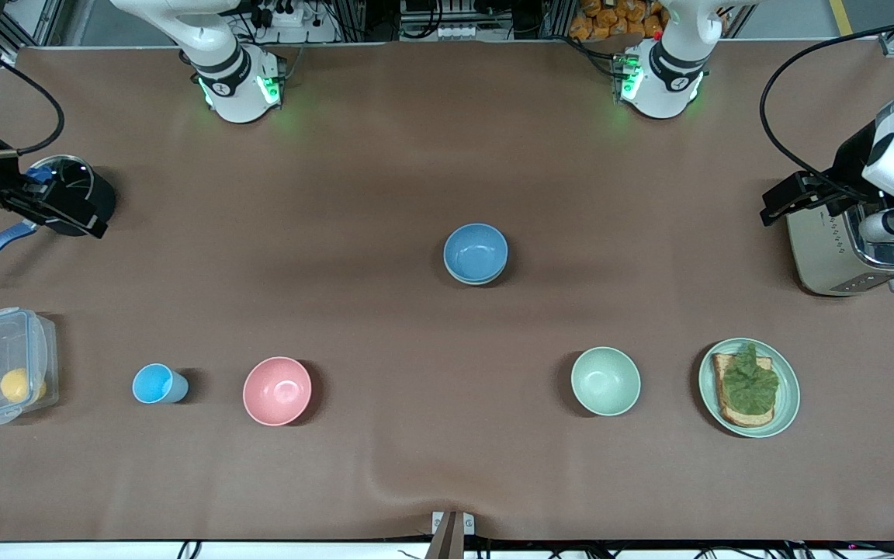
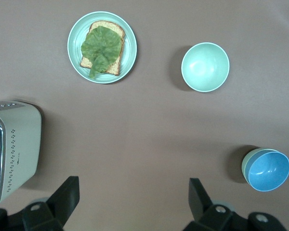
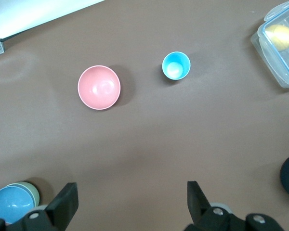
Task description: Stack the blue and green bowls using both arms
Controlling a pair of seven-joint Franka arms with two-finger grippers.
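A: Starting at the right arm's end of the bench, where is the right gripper (image 1: 59, 208)?

B: It hangs over the saucepan (image 1: 74, 172) by that end edge with its jaws spread wide and nothing in them. Its wrist view shows only bare mat between the fingers (image 3: 62, 202).

A: And the row along the edge nearest the front camera?

B: A clear lidded box (image 1: 5, 365) sits near that corner, then come a blue cup (image 1: 156, 383) and a pink bowl (image 1: 277, 390). None is part of the job.

A: And the task's pieces?

B: They are in the middle of the bench. The blue bowl (image 1: 476, 251) sits inside the green bowl (image 1: 476, 280), and only a sliver of green rim shows under it. The stack looks finished.

A: So what could go wrong?

B: Mostly needless motion. If an arm reaches back in, a finger could clip the blue rim and tip or slide the stack. The mint bowl (image 1: 605, 380) is a near twin of the green one, so it could be grabbed by mistake. The toast plate (image 1: 788, 388) lies beside it.

A: And the left gripper (image 1: 798, 194)?

B: It hovers over the toaster (image 1: 827, 256) at the left arm's end edge, jaws released and empty. A careless drop there would strike the toaster.
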